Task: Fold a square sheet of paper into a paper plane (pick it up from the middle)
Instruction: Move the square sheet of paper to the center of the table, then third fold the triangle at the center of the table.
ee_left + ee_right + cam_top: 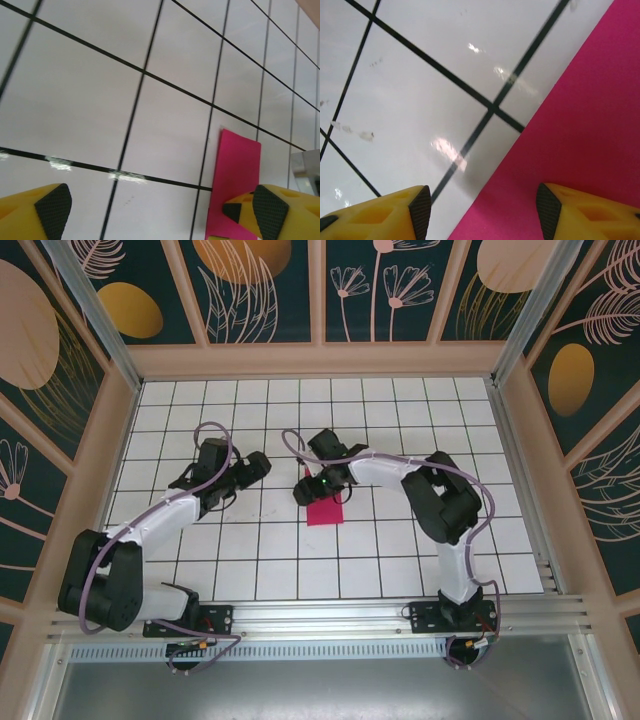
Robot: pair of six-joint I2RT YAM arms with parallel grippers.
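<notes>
The pink sheet of paper (327, 513) lies flat on the white gridded table (400, 540), near its middle. It looks like a small rectangle about one tile wide. My right gripper (310, 490) hangs low over the paper's left edge. In the right wrist view the right gripper (484, 212) is open; the paper's (580, 130) edge runs between the fingers and nothing is pinched. My left gripper (260, 467) is to the left of the paper. In the left wrist view the left gripper (160, 212) is open over bare tile, with the paper (235, 170) beside its right finger (270, 210). A paper plane is out of view.
Peach-coloured walls (320, 360) with dark floral panels enclose the table on three sides. An aluminium rail (330, 615) carrying both arm bases runs along the near edge. A grey metal part (306, 165) shows at the right edge of the left wrist view.
</notes>
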